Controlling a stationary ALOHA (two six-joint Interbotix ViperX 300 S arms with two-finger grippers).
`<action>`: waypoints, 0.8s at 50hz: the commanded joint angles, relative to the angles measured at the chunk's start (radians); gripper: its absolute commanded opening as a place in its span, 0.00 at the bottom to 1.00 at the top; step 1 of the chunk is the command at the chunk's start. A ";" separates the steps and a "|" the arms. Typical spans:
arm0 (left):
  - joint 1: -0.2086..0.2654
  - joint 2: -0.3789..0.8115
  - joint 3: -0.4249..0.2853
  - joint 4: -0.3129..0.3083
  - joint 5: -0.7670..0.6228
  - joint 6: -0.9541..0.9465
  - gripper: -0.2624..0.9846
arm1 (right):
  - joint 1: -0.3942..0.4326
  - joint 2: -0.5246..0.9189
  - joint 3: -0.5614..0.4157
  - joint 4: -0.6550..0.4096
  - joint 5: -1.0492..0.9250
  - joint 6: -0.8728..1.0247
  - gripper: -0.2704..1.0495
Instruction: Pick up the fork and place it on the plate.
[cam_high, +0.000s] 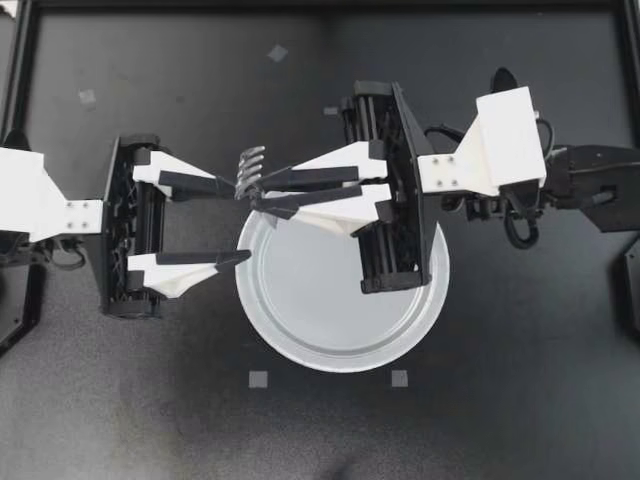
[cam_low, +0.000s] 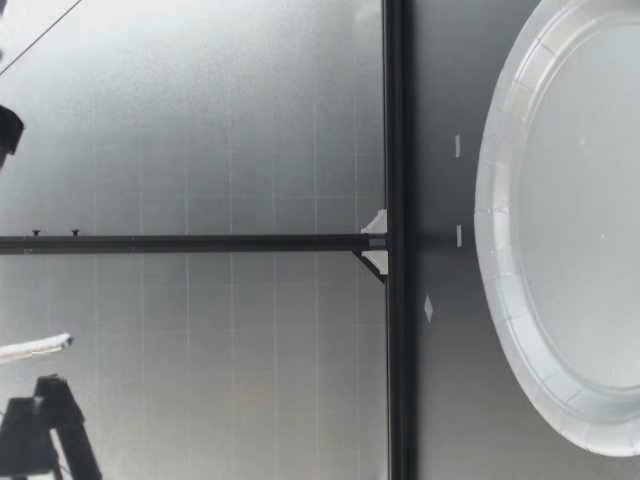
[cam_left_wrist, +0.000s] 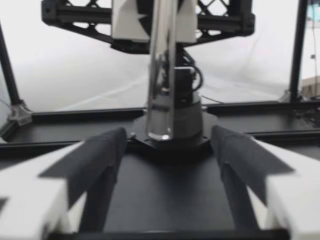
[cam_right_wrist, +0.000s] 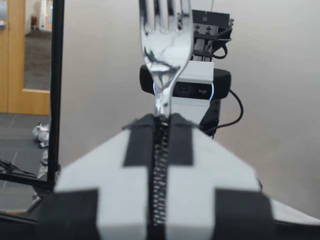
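Jaws, top view: my right gripper pinches the fork just beyond the plate; my left gripper is spread wide, facing it.
Low view: plate flat on the table.
Left wrist view: fork hangs ahead, between spread fingers.
Right wrist view: fingers pressed on the fork, tines up.
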 joint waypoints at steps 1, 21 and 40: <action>0.000 -0.002 -0.026 0.002 -0.015 0.002 0.74 | -0.006 -0.002 -0.015 0.000 -0.037 -0.003 0.18; 0.000 0.052 -0.049 0.002 -0.015 -0.002 0.73 | -0.006 0.038 -0.021 -0.002 -0.133 0.002 0.18; 0.000 0.054 -0.049 0.002 -0.015 -0.006 0.61 | -0.006 0.052 -0.021 -0.002 -0.137 0.000 0.18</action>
